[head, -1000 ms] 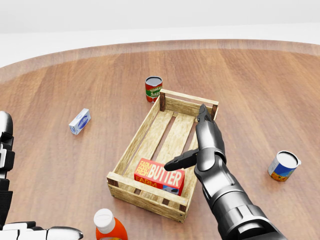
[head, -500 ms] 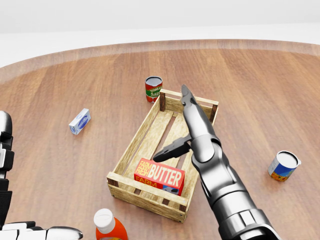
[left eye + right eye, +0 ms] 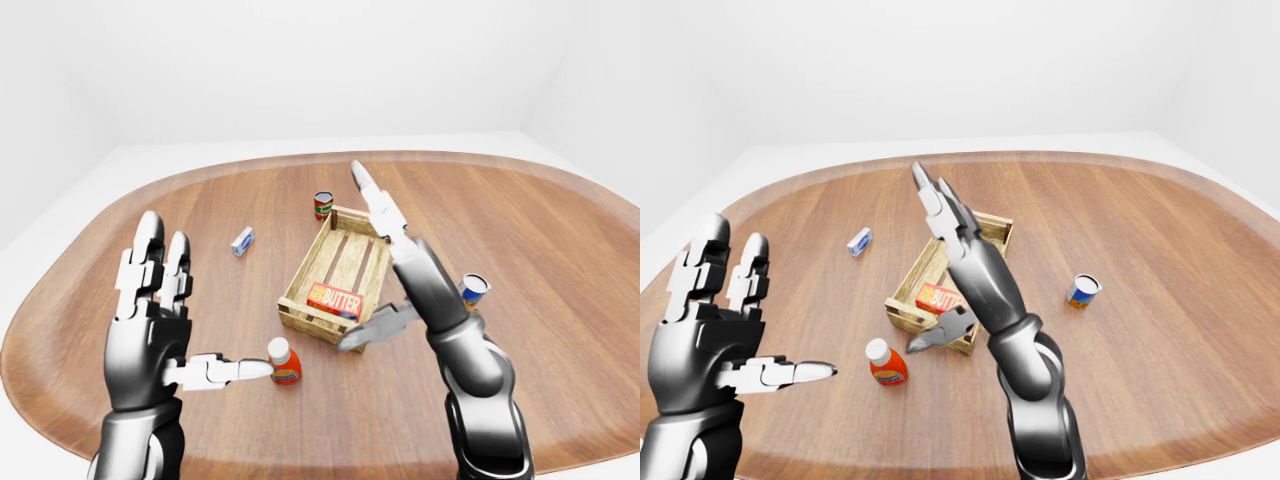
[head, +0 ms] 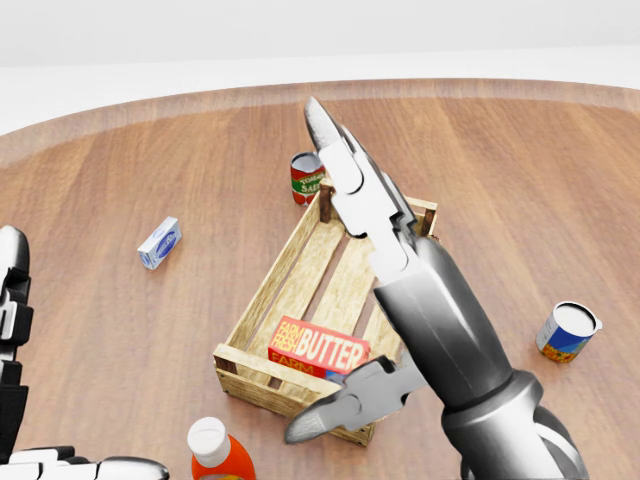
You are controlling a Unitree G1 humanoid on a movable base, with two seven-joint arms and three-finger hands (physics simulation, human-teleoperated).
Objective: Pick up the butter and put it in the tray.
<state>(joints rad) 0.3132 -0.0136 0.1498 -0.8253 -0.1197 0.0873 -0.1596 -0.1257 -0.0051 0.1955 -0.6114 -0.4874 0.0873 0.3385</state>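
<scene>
A: Two robot hands are up, and neither holds anything. The butter [image 4: 320, 353] lies inside the tray [image 4: 283, 262], at the end nearest the bottom of the head view, label up, close against the low end wall.

B: So the task looks done?

A: I'd judge so. The box rests on the slats and nothing grips it. The right robot hand [image 4: 375, 260] hangs above the tray with fingers stretched straight toward the upper middle of the frame and the thumb [image 4: 340, 403] splayed out low, near the tray's bottom corner. It's spread wide and, as far as I can tell, touches nothing.

B: Why that pose?

A: Probably a release posture: fingers flat and lifted clear so they don't drag the box or catch the tray wall. That's my reading, not something shown.

B: And the left?

A: The left robot hand [image 3: 160, 320] is raised at the lower left of the left-eye view, palm forward, fingers upright, thumb pointing toward the bottle [image 3: 284, 361]. Spread too, empty, well apart from the tray. It seems parked out of the way.

B: Anything else on the surface [image 3: 560, 240]?

A: A red can [image 4: 306, 177] just beside the tray's upper end, a small carton [image 4: 159, 242] at centre left, another can [image 4: 566, 332] at the right. All sit apart from the tray, so none crowds the butter.
</scene>
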